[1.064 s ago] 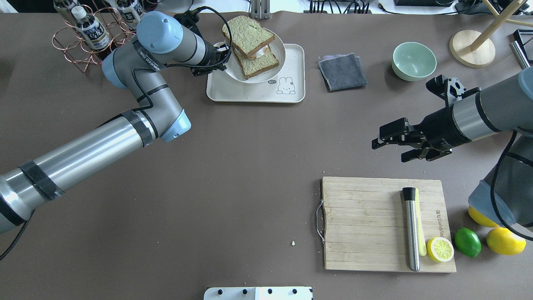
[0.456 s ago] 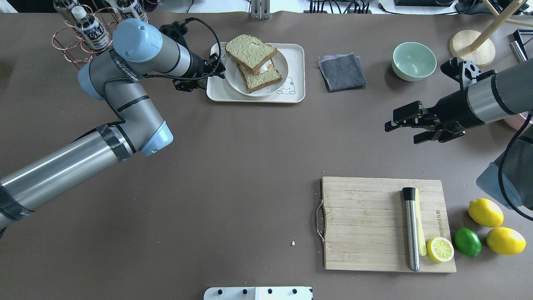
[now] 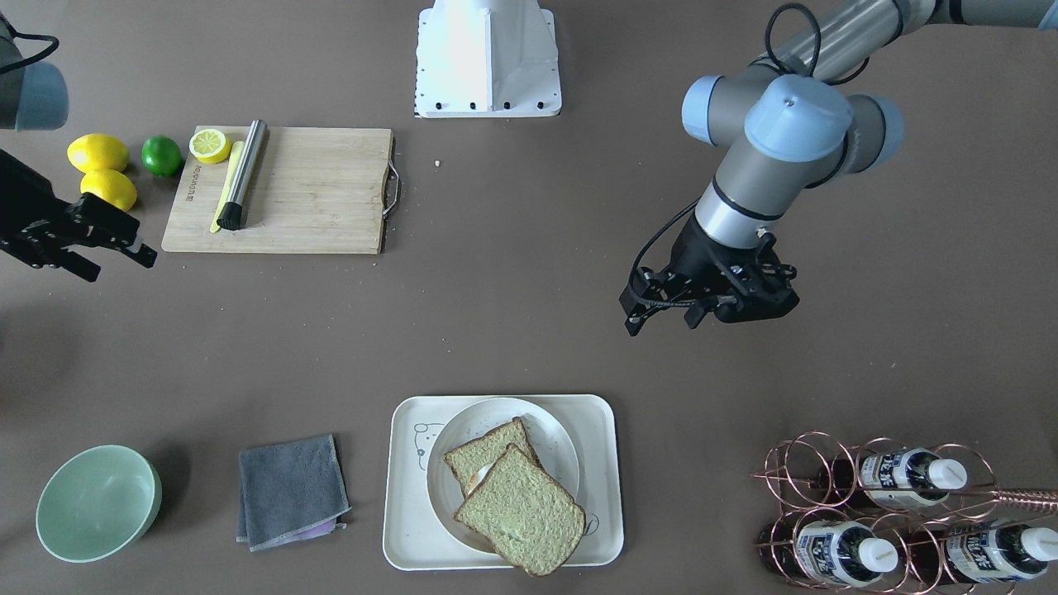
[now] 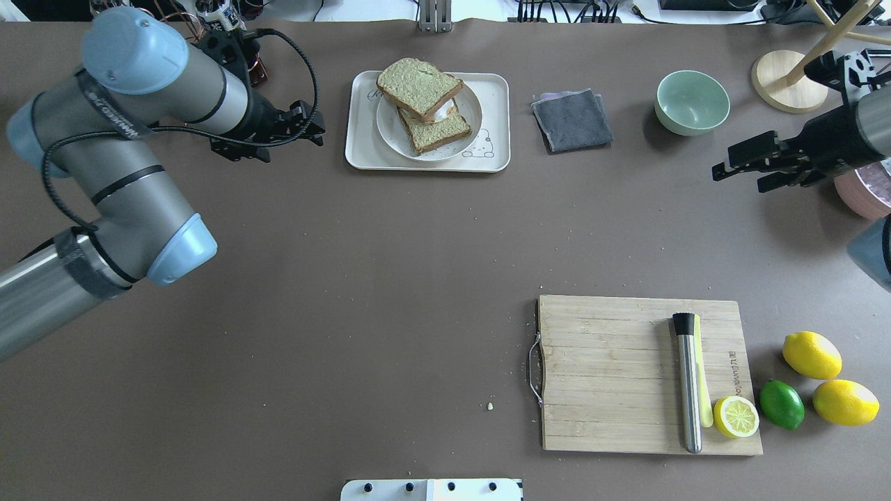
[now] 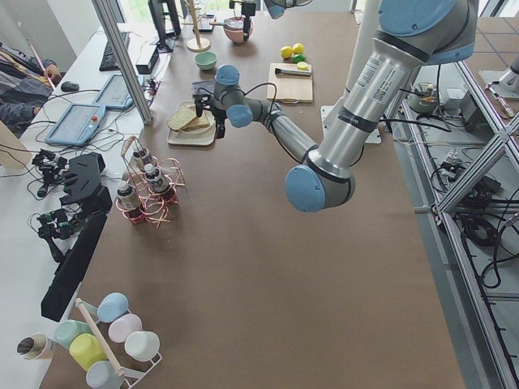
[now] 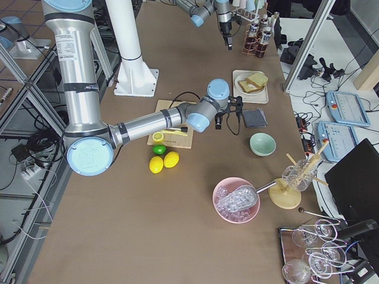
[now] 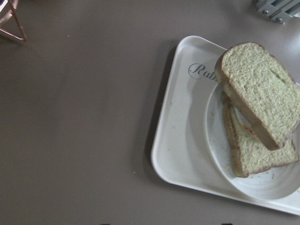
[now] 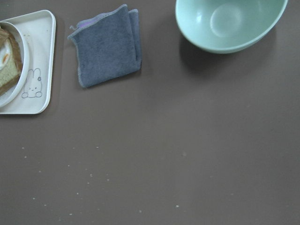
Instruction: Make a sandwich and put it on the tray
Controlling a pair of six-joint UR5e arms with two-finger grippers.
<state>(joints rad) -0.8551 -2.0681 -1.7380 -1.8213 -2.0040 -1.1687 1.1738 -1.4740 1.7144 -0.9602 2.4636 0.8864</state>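
Observation:
The sandwich (image 4: 422, 90) lies on a round white plate (image 4: 390, 132) that rests on the cream tray (image 4: 362, 149) at the far middle of the table. Its top slice sits askew over the bottom slice, with a bit of white egg between them. My left gripper (image 4: 319, 132) hovers open and empty just left of the tray, apart from it. The front-facing view shows the sandwich (image 3: 517, 496), the tray (image 3: 405, 529) and the left gripper (image 3: 659, 324). The left wrist view looks down on the sandwich (image 7: 258, 93) and tray (image 7: 178, 140). My right gripper (image 4: 727, 174) is open and empty at the far right.
A grey cloth (image 4: 572, 120) and a green bowl (image 4: 692, 101) lie right of the tray. A bottle rack (image 3: 893, 512) stands at the table's far left corner. The wooden cutting board (image 4: 626, 376) holds a metal cylinder (image 4: 688, 383) and half lemon (image 4: 736, 416); lemons and a lime sit beside it.
The plate with the sandwich came down flat onto the tray. My left gripper let go of it and drew back to the left. The right arm swung away to the far right.

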